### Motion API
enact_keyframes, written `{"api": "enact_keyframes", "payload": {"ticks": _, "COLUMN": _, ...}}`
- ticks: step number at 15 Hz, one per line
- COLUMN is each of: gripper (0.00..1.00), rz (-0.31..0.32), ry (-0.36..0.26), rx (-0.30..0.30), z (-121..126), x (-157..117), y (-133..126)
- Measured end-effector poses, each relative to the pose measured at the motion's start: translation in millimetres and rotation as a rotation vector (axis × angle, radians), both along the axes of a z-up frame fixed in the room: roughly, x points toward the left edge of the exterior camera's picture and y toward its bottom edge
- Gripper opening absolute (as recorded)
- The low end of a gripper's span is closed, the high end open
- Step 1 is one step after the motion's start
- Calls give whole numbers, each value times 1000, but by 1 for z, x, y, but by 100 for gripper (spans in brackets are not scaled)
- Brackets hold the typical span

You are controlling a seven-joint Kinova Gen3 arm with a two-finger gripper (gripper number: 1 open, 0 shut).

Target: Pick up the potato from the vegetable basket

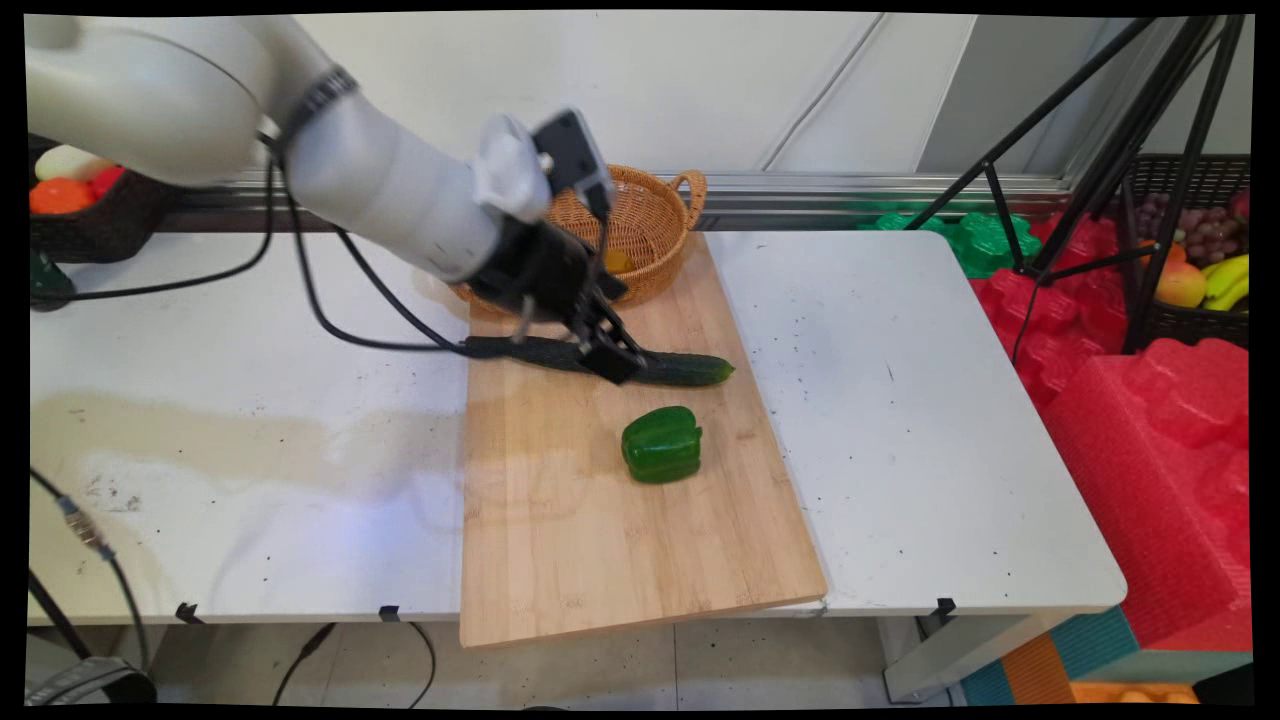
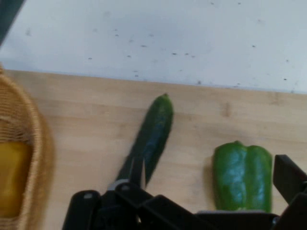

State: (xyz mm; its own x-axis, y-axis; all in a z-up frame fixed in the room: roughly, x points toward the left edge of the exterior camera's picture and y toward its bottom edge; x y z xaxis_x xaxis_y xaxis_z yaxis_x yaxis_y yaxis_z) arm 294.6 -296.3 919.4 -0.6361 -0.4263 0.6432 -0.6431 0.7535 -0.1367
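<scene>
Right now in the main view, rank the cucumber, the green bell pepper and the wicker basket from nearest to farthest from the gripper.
1. Cucumber: below the gripper, lying across the cutting board.
2. Green bell pepper: on the board, toward the near side.
3. Wicker basket: at the board's far end, behind the gripper.

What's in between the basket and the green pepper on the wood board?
The cucumber lies between the basket and the green pepper, with the hand above it. The main view shows it.
</scene>
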Motion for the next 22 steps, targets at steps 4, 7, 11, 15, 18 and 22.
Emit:
{"api": "enact_keyframes", "payload": {"ticks": 4, "gripper": 100, "rz": 51, "ry": -1, "rx": -37, "z": 21, "x": 38, "y": -5}}
{"api": "enact_keyframes", "payload": {"ticks": 7, "gripper": 100, "rz": 101, "ry": -11, "rx": -60, "z": 31, "x": 62, "y": -17}}
{"api": "enact_keyframes", "payload": {"ticks": 11, "gripper": 100, "rz": 149, "ry": -31, "rx": -76, "z": 36, "x": 80, "y": -39}}
{"api": "enact_keyframes", "payload": {"ticks": 15, "gripper": 100, "rz": 166, "ry": -62, "rx": -72, "z": 34, "x": 88, "y": -68}}
{"api": "enact_keyframes", "payload": {"ticks": 18, "gripper": 100, "rz": 165, "ry": -80, "rx": -47, "z": 27, "x": 91, "y": -91}}
{"api": "enact_keyframes", "payload": {"ticks": 22, "gripper": 100, "rz": 160, "ry": -95, "rx": 13, "z": 10, "x": 92, "y": -130}}
